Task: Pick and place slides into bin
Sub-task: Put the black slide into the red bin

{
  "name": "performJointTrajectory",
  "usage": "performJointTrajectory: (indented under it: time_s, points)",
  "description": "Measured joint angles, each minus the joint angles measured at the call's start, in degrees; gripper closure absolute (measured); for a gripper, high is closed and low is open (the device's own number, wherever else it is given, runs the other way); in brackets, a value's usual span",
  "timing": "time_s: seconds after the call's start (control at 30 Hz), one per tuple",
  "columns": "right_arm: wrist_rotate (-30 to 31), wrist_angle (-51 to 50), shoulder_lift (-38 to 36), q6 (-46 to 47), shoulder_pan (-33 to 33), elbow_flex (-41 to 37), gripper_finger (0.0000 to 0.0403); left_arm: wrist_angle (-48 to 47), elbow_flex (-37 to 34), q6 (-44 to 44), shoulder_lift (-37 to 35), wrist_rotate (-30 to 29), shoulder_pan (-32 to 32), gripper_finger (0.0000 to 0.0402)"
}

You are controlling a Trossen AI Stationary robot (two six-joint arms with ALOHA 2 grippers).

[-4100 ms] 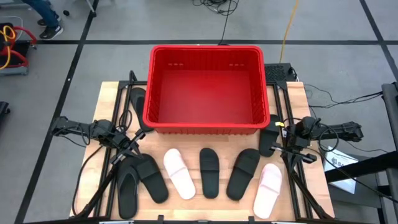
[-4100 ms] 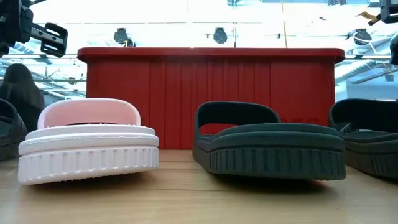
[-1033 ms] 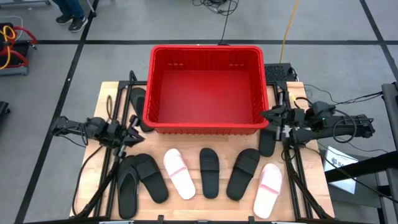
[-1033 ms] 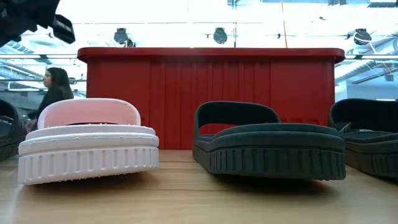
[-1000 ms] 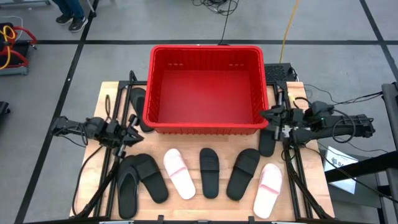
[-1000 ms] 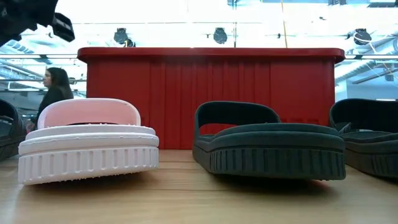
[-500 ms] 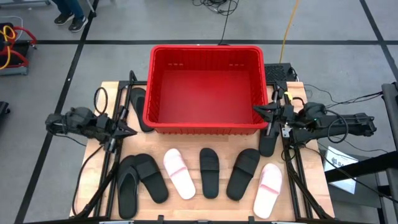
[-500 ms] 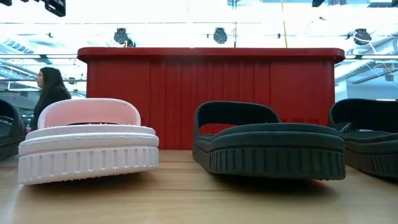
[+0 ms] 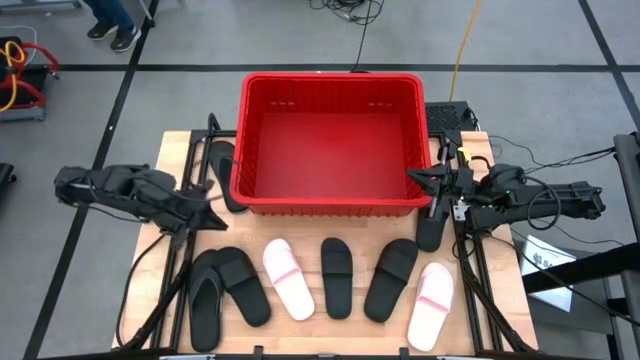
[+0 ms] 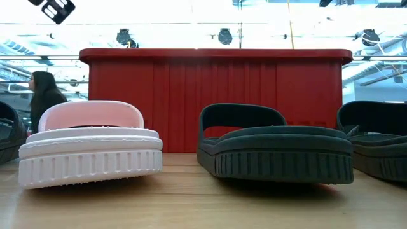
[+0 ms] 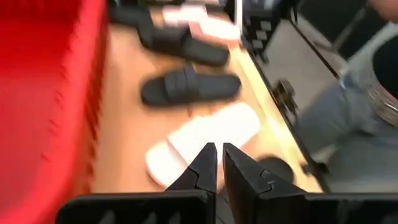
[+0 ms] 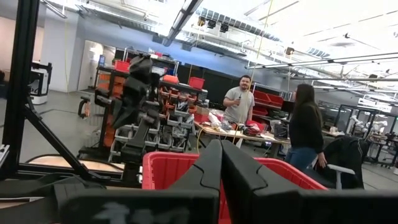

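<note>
The red bin (image 9: 330, 140) stands at the table's far middle with nothing in it. Several slides lie soles down in a row along the near edge: a black flip-flop (image 9: 205, 310), black slides (image 9: 243, 285) (image 9: 336, 277) (image 9: 390, 278) and two white ones (image 9: 288, 278) (image 9: 430, 305). One black slide (image 9: 222, 170) lies left of the bin and another (image 9: 432, 225) right of it. My left gripper (image 9: 215, 215) hovers shut over the table's left part, slanting down. My right gripper (image 9: 415, 178) hovers shut beside the bin's near right corner.
The low view shows a white slide (image 10: 89, 143) and a black slide (image 10: 273, 146) in front of the bin's wall (image 10: 216, 95). People stand in the room beyond the table (image 12: 239, 102). Bare wood lies between the row of slides and the bin.
My left arm has risen and folded back toward the table's left edge, and its gripper has turned to slant down toward the slides. My right gripper has turned a lot at the wrist beside the bin. No slide has moved.
</note>
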Motion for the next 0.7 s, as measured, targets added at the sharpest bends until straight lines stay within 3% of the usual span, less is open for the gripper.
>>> performJointTrajectory:
  time_s: [0.2, 0.7]
  points:
    - [-0.01, -0.02, 0.0, -0.01, 0.0, 0.0, 0.0403, -5.66, 0.62, -10.76, 4.66, 10.96, -0.39, 0.0376]
    - [-0.21, -0.07, -0.02, -1.73, 0.0, 0.0, 0.0403, -23.0, 0.62, -31.76, 6.17, 20.71, -10.95, 0.0376]
